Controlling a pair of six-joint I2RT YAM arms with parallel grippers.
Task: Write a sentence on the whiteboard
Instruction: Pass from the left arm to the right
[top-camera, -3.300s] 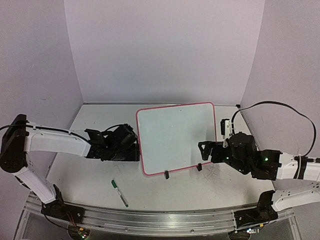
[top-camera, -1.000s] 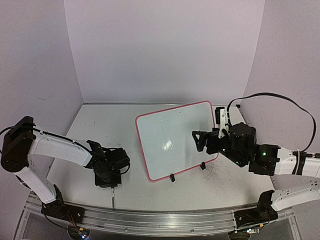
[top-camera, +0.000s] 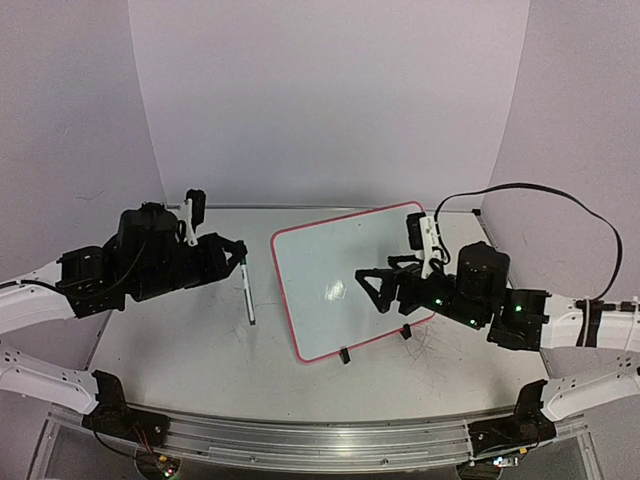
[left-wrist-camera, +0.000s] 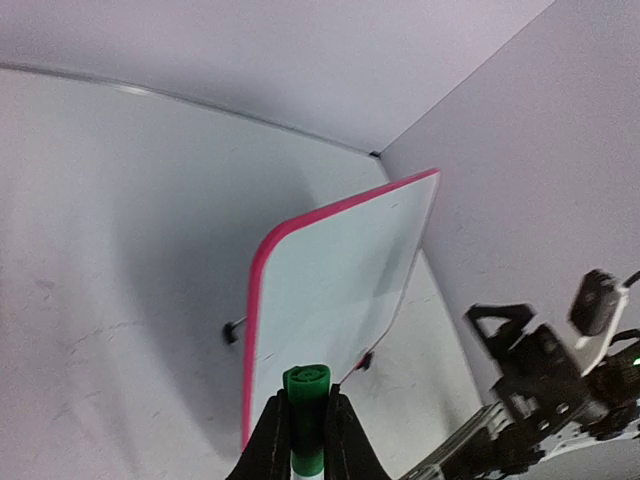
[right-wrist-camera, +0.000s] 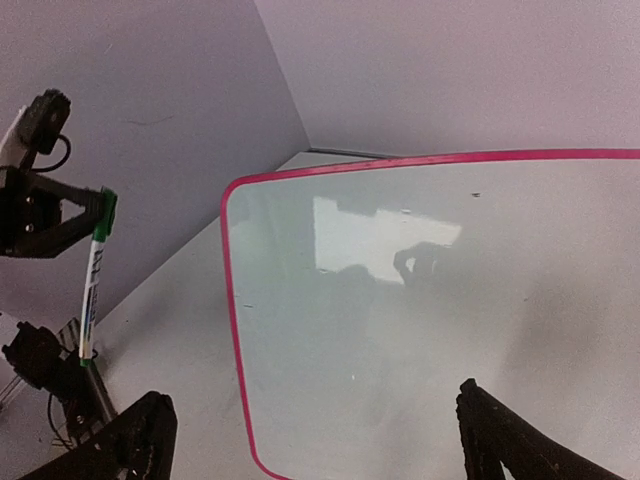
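Two claws, two jobs: your left claw (top-camera: 236, 256) grips the green marker (top-camera: 247, 292) just left of the blank whiteboard (top-camera: 335, 270) standing mid-way across the table (top-camera: 180, 335). Close your wide-open right claw (top-camera: 382, 285), hovering at the board's right side, on the marker's lower end before the tip lands.

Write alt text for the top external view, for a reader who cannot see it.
The left gripper holds a green-and-white marker pointing down over the table, left of a blank, pink-framed whiteboard. The right gripper is open over the board's right side.
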